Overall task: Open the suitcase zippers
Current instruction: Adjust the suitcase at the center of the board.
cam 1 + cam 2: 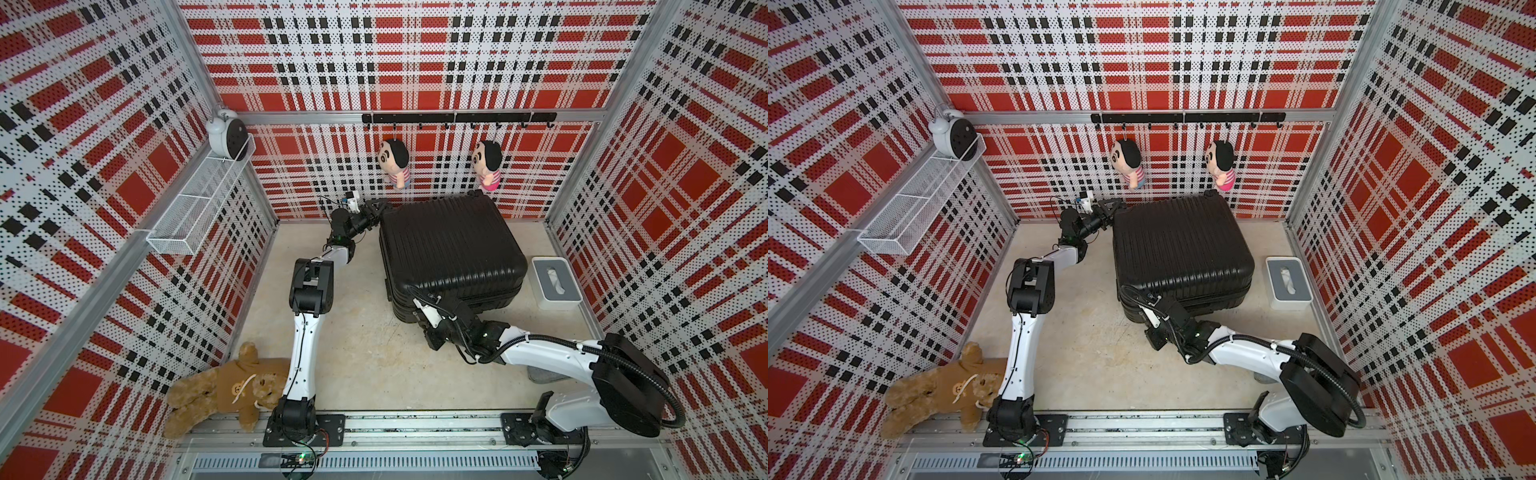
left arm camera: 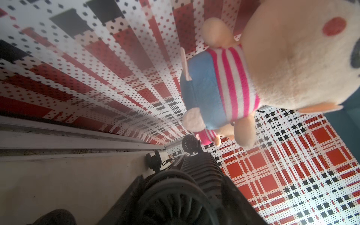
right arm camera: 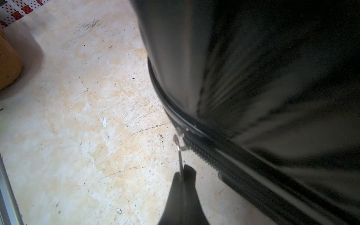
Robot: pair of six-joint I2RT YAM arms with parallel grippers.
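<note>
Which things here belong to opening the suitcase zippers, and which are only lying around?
Belong to the job: suitcase; zipper track; zipper pull, pinched in the right gripper; left gripper at the suitcase's far corner.
Only lying around: teddy bear; tissue box; two hanging dolls; alarm clock; wire basket.

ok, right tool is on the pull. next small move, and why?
Probably draw the right tool along the zippers, following the suitcase corner's curve. It is shut on the metal pull, which stands out taut from the seam, and the suitcase looks closed.
</note>
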